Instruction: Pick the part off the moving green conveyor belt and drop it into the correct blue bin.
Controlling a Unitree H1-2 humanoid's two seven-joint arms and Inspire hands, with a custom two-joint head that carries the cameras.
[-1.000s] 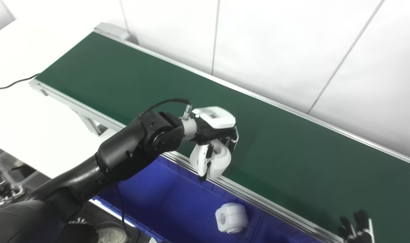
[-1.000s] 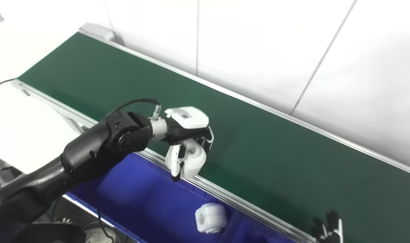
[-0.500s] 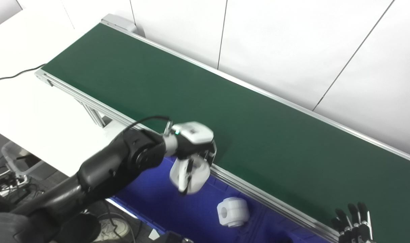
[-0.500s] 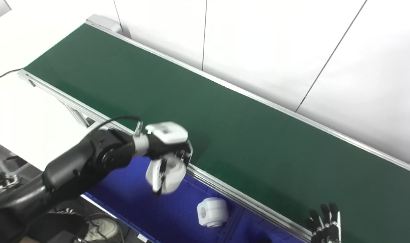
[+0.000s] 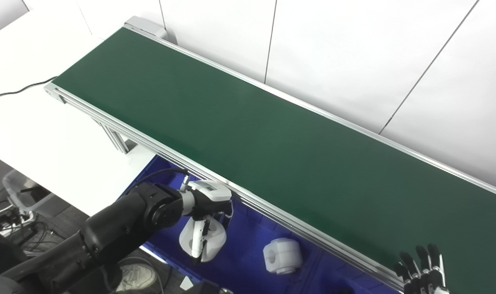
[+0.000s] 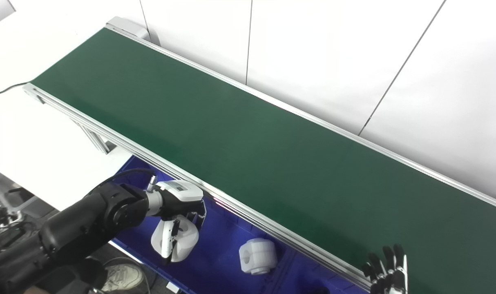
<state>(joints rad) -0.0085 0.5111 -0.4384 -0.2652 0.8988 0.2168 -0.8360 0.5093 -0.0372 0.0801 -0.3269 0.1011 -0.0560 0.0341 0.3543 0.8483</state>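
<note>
My left hand [image 5: 207, 204] hangs low over the blue bin [image 5: 240, 269], just in front of the conveyor's near rail, and is shut on a white cylindrical part [image 5: 210, 244]. A second white part with a bore [image 5: 281, 256] lies on the bin floor to the right of it. The green conveyor belt [image 5: 248, 134] carries nothing in view. Only the dark fingertips of my right hand [image 5: 421, 267] show at the bottom right, spread apart and holding nothing.
The belt's aluminium near rail [image 5: 297, 224] runs diagonally above the bin. A white table [image 5: 39, 134] lies to the left with a black cable [image 5: 15, 93]. Cables and a clear box [image 5: 15, 196] sit on the floor at lower left.
My left hand has carried the white part off the belt's edge, back across the rail and down into the blue bin. The camera view shifted between the earliest frames and now.
</note>
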